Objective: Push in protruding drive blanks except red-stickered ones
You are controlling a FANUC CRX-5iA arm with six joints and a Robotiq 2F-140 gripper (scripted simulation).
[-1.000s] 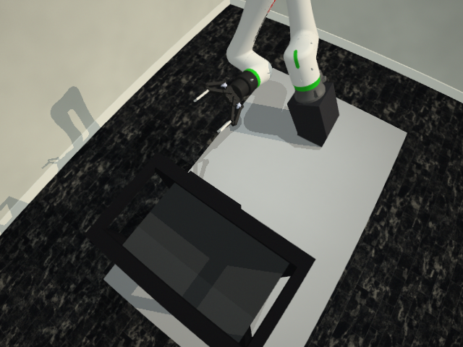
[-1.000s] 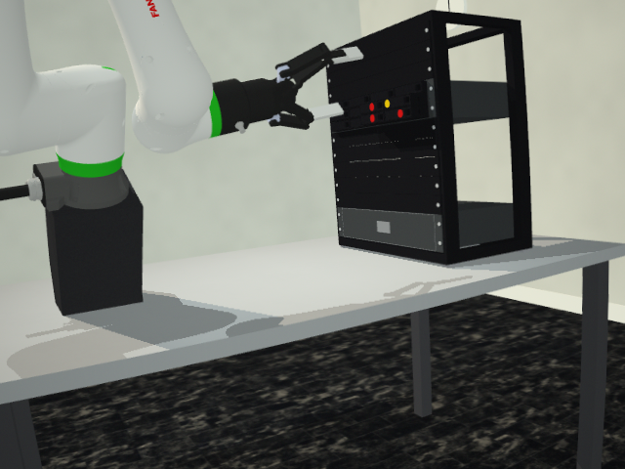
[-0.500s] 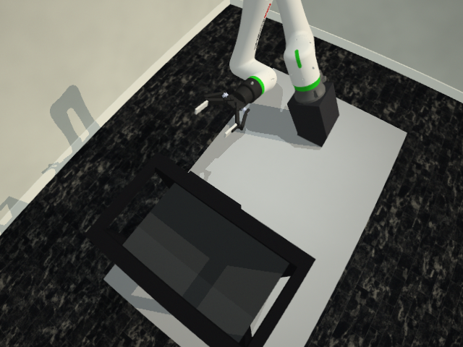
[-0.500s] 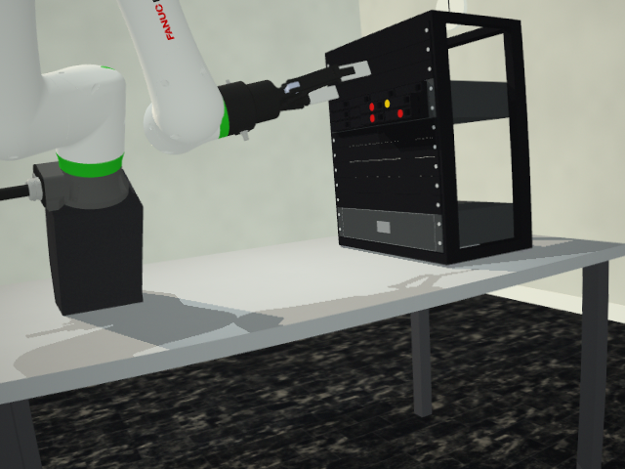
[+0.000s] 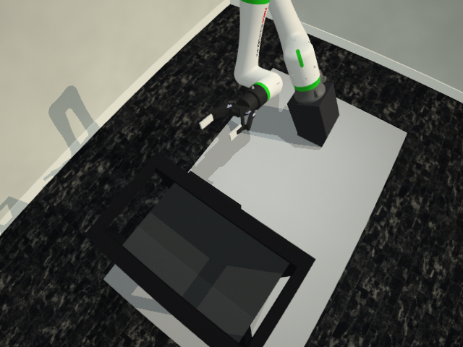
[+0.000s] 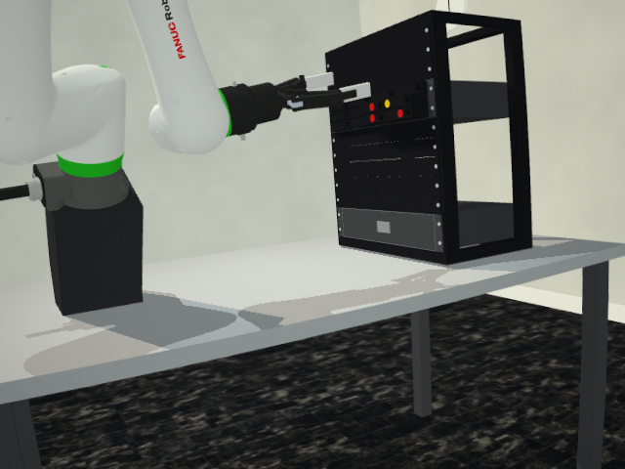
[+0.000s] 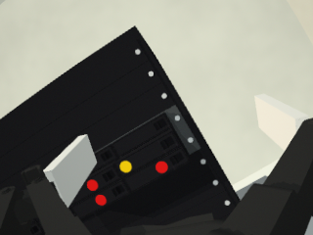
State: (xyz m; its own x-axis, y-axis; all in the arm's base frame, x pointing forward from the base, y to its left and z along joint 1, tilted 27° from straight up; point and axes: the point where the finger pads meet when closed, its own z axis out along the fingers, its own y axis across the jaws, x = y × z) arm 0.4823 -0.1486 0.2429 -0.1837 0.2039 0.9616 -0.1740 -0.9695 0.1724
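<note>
Grey table [image 6: 312, 282] w/ black rack [image 6: 515, 151], dark mottled floor [image 6: 282, 413], pale walls [image 6: 262, 166]

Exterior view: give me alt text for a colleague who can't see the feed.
An open, empty gripper on a white arm reaches level toward the upper front of a black rack standing on a grey table. Three red stickers and one yellow sticker mark the drive bays beside the fingertips.
</note>
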